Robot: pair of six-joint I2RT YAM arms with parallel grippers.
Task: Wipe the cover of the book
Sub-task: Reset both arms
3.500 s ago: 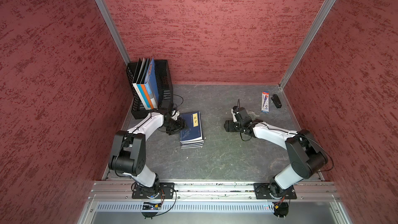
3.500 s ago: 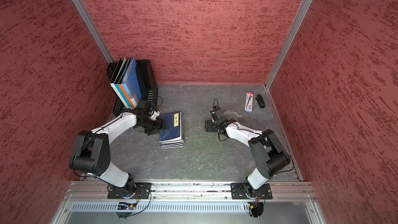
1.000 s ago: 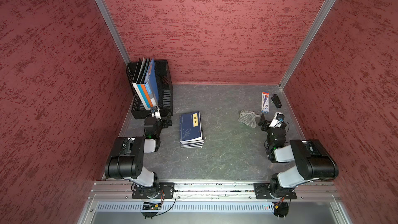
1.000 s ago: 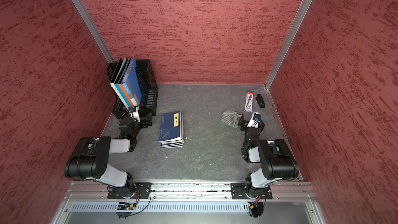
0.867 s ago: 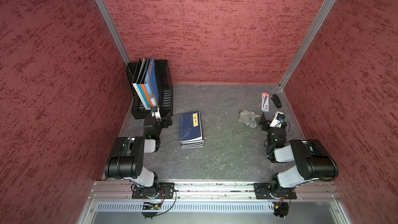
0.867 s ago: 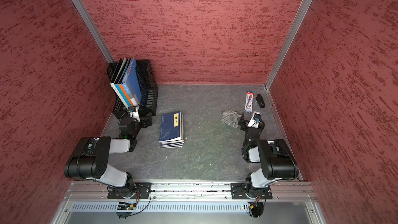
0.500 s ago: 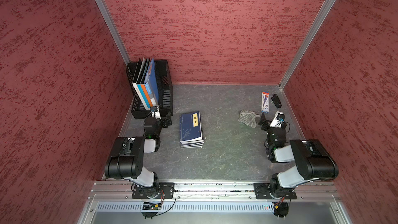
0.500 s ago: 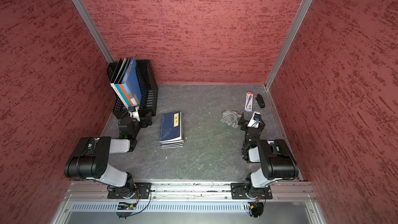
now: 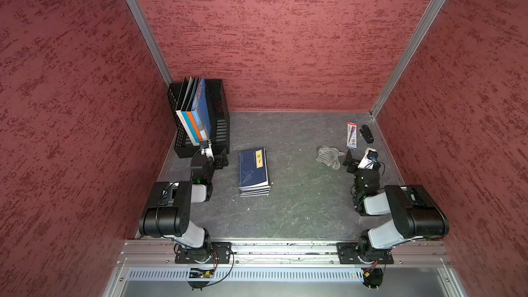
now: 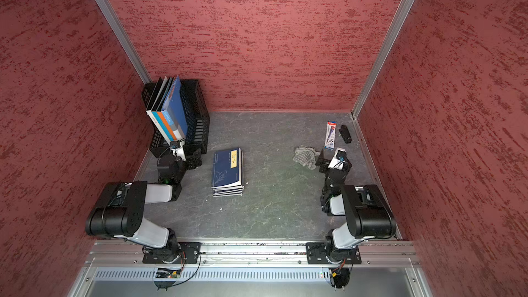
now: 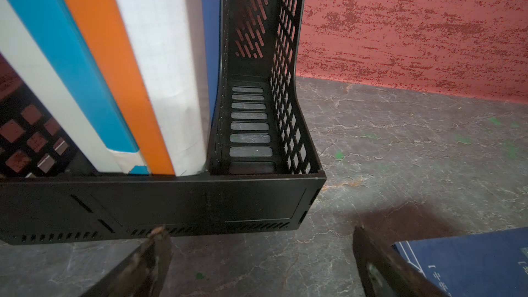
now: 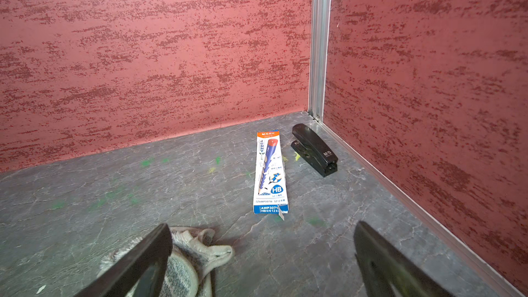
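Observation:
A dark blue book with a yellow title label tops a small stack lying flat on the grey floor; its corner shows in the left wrist view. A striped grey cloth lies crumpled to the right of the stack. My left gripper is open and empty, just left of the book and in front of the rack. My right gripper is open and holds nothing, with one finger beside the cloth.
A black file rack holding upright folders stands at the back left. A pencil box and a black stapler lie near the back right corner. Red walls close in on three sides.
Since a few seconds ago both arms have drawn back from the middle and folded near their bases, and the cloth lies free. Over the last second nothing has moved.

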